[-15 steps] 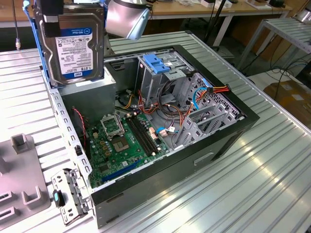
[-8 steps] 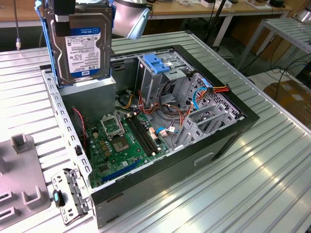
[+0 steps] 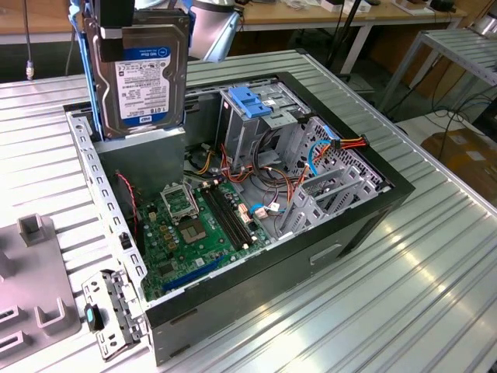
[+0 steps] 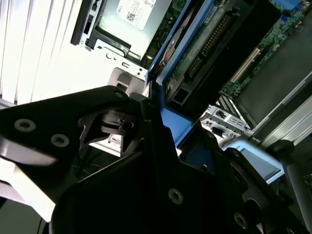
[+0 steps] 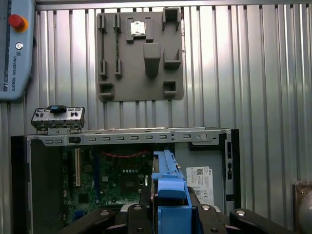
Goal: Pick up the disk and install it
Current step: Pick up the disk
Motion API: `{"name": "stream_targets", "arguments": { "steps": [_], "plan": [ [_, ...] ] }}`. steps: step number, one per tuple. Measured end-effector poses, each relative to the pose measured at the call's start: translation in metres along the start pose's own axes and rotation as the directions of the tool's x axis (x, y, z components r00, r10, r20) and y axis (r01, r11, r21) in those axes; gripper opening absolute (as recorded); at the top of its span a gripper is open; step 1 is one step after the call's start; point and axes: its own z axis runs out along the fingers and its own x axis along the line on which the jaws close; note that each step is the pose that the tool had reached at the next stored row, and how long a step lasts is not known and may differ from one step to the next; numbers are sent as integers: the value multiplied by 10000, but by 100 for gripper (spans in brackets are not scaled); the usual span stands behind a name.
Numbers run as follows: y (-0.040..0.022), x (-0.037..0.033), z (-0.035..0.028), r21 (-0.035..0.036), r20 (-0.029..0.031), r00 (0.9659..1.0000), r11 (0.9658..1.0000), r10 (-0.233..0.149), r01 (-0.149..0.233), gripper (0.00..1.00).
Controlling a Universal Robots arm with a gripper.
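The exterior view is looking down at a slant on the open case (image 3: 272,272) from moderate range, with the gripper (image 3: 118,23) and disk (image 3: 140,74) hanging near its lens. The first wrist view is facing straight down past the disk onto the case and the grey tray (image 5: 141,53) beyond. The second wrist view is peering closely along the gripper's body. All three are sharing the motherboard (image 3: 194,225) beneath the tool.

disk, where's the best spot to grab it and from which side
Grip the disk at its top end, coming from above and pinching its two flat faces. It stands upright over the case, so that end is free, and the thin body fits between fingers. This leaves the blue rails on the long sides bare. The hand is shut on it this way.
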Motion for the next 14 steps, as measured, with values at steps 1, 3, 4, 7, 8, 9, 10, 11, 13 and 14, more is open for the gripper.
{"name": "stream_targets", "arguments": {
  "steps": [1,3,4,7,8,9,10,11,13,14],
  "plan": [
    [-3,8,5,0,0,10000,10000,24,-24,37],
    [-19,18,16,-2,-3,10000,10000,40,-40,37],
    [-50,28,26,0,-1,10000,10000,44,-44,37],
    [-130,37,37,0,0,10000,10000,48,-48,37],
    [-152,38,38,0,0,10000,10000,49,-49,37],
    [-174,39,40,0,0,10000,10000,51,-51,37],
    [-203,40,42,-1,-1,10000,10000,53,-53,37],
    [-218,40,43,-1,-1,10000,10000,55,-55,37],
    [-221,40,43,-1,0,10000,10000,58,-58,37],
    [-221,40,43,0,0,10000,10000,60,-60,37]
  ]
}}
